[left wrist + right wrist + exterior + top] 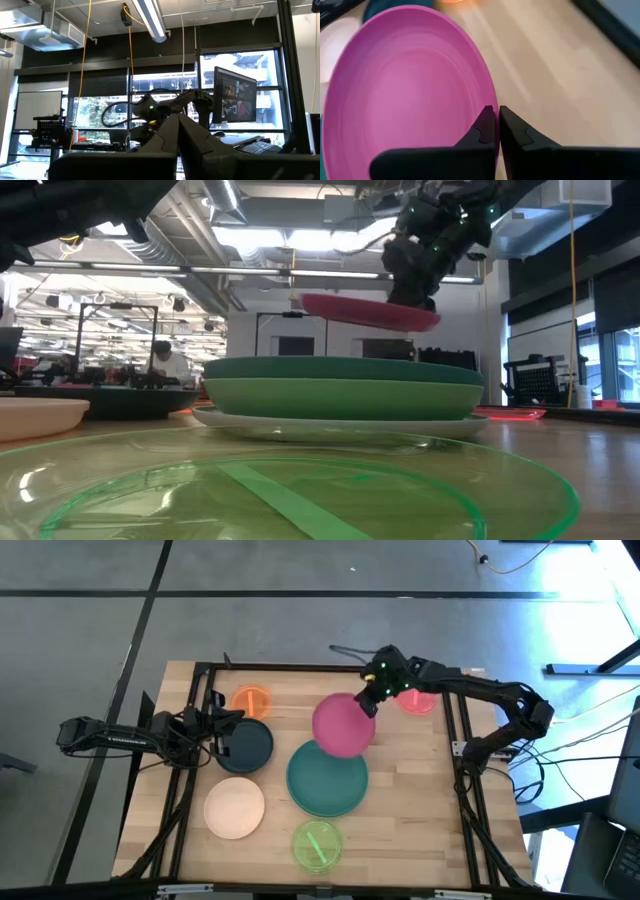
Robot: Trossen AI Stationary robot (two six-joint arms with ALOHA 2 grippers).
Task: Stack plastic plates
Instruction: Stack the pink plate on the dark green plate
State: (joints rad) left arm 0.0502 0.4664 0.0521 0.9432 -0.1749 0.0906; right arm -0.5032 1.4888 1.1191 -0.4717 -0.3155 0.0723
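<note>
My right gripper [372, 700] [496, 117] is shut on the magenta plate [342, 726] [370, 312]. The plate hangs in the air over the far edge of a stack. In that stack the teal plate [327, 778] [345, 368] lies on the green plate [345, 396], which lies on the pale grey-blue plate [340, 423]. The navy plate [246, 745], peach plate [235, 808], lime plate [318, 845], orange plate [251, 700] and pink-red plate [416, 702] lie singly on the table. My left gripper [222, 728] [177, 122], shut, waits by the navy plate's left edge. My right gripper pinches the magenta plate's rim [489, 102] between its two fingers, on the plate's far right side. The fingers [370, 705] come from the table's far right, slanting down. The plate is lifted clear and nearly level, a little above the teal plate.
A black frame [462, 740] runs along the table's edges. Bare wood [410, 800] lies right of the stack and the lime plate in front of it. A person [172, 363] sits in the room far behind the table.
</note>
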